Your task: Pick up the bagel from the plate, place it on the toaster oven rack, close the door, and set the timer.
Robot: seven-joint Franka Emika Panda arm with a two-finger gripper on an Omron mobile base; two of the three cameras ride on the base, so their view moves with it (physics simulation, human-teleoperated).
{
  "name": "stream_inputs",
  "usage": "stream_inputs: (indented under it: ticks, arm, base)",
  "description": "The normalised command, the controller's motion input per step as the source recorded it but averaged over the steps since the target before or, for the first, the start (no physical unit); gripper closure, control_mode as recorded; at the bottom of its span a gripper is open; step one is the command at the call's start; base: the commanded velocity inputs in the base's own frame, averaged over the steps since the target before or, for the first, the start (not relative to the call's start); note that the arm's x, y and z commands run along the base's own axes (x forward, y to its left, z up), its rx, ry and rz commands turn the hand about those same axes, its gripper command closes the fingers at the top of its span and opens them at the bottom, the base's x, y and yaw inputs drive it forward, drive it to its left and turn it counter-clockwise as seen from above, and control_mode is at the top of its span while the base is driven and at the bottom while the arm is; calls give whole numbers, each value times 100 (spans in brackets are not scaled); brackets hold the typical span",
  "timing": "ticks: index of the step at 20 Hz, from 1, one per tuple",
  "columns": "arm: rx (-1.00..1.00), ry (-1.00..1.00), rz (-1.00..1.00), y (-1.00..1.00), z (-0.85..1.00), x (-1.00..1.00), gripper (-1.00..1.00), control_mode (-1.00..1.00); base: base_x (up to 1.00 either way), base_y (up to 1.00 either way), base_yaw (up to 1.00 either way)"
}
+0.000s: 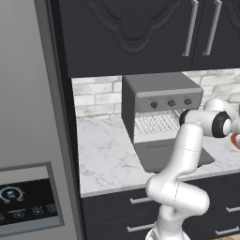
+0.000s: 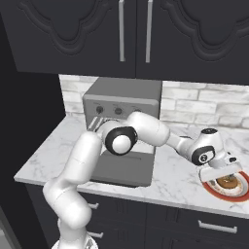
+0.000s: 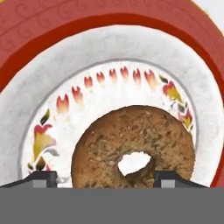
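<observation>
The arm reaches right across the marble desk to the plate, a round dish with a red rim and a pale centre painted with small red and yellow motifs. The end effector hangs directly over the plate, pointing down at the bagel, which lies flat on the plate's centre. The two fingertips stand wide apart: one sits outside the bagel's edge, the other lies over its right part in the hand view. The jaws are open and do not grip anything. To the left, the grey toaster oven stands against the brick wall. Its door is folded down flat onto the desk, and the wire rack shows in the opening below three knobs.
</observation>
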Motion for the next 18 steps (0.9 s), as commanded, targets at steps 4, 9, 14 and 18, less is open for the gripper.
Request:
stream_inputs:
  ticks: [4,9,14,18]
  arm:
    - [5,8,0,0,-22,0,100,-100]
    - [10,0,0,0,1,-26,100,-100]
    - [11,-11,0,6,28,-57,100,-100]
    - [5,-25,0,31,58,-58,100,-100]
  base:
    - [0,0,0]
    - [0,0,0]
    - [0,0,0]
    - [0,0,0]
